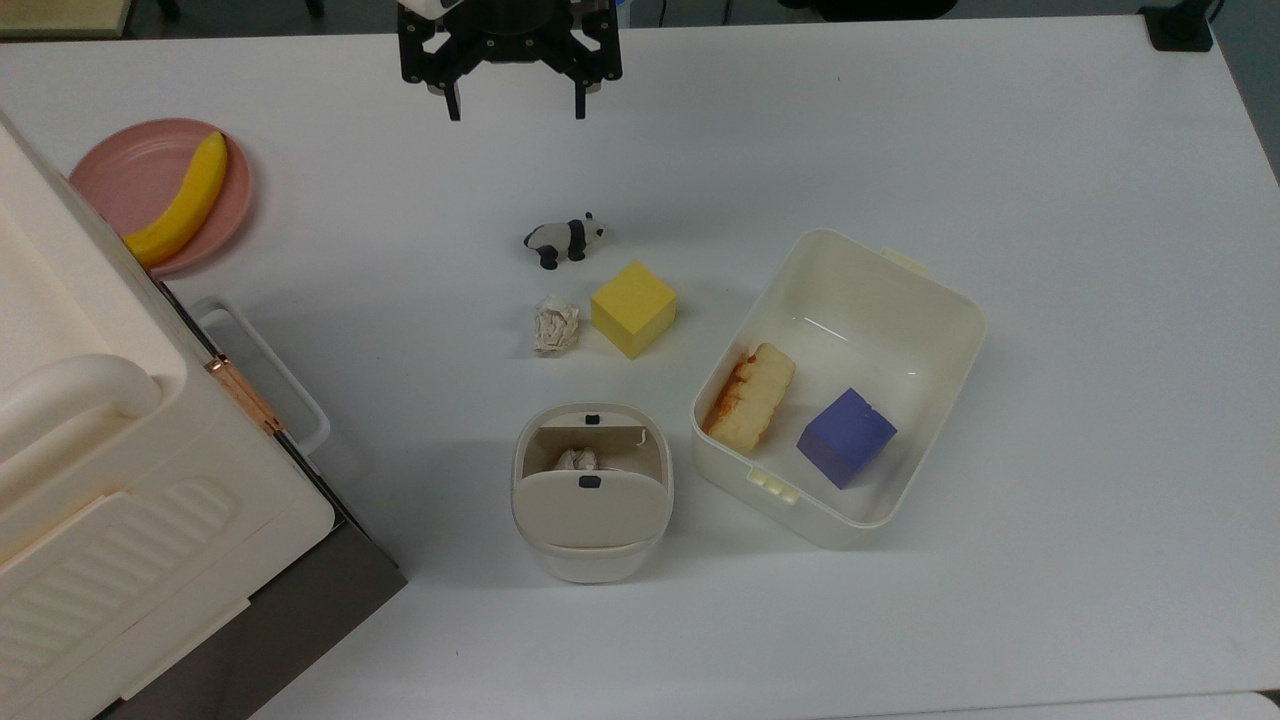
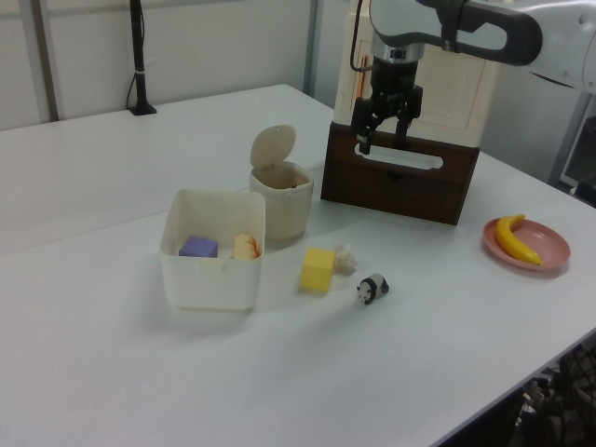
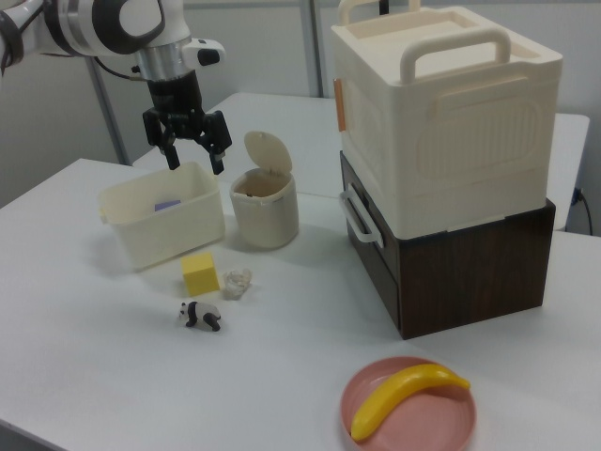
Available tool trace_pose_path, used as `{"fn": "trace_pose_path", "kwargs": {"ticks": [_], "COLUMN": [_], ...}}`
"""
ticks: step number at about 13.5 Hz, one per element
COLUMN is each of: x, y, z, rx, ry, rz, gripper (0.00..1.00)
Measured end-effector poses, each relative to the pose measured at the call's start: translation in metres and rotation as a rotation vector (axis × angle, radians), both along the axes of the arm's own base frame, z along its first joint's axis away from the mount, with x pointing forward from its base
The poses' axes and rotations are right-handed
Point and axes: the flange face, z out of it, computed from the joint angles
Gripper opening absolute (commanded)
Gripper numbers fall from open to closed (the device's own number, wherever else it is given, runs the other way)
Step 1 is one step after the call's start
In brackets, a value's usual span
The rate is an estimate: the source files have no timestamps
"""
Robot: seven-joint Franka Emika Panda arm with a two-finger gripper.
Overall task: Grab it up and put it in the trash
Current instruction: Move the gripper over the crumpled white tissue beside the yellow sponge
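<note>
Currently we record the end effector (image 1: 512, 100) raised above the counter (image 1: 1000, 150), its fingers spread apart and gripping nothing. Below it in the top view, past the panda figurine (image 1: 563, 241), lies the paper ball (image 1: 556, 327): small, off-white, heavily wrinkled, with irregular creased folds and faint grey shadows. It rests on the counter just beside the yellow cube (image 1: 633, 308), on the top view's left of it, and is smaller than the cube. Farther from the end effector stands the trash bin (image 1: 592, 490), cream-white with rounded corners, flap tipped open; we see a crumpled pale scrap inside it. The ball sits well apart from the end effector.
</note>
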Motion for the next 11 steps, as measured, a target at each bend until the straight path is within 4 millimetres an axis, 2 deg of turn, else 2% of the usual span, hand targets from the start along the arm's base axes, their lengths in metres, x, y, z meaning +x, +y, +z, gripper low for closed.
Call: {"fn": "trace_pose_path", "kwargs": {"ticks": [4, 11], "x": [-0.0007, -0.0011], "y": [-0.0078, -0.0073], "z": [0.002, 0.0012], "rx": [0.02, 0.021], "ry": [-0.003, -0.001], "rz": [-0.019, -0.001], "gripper": [1.0, 1.0]}}
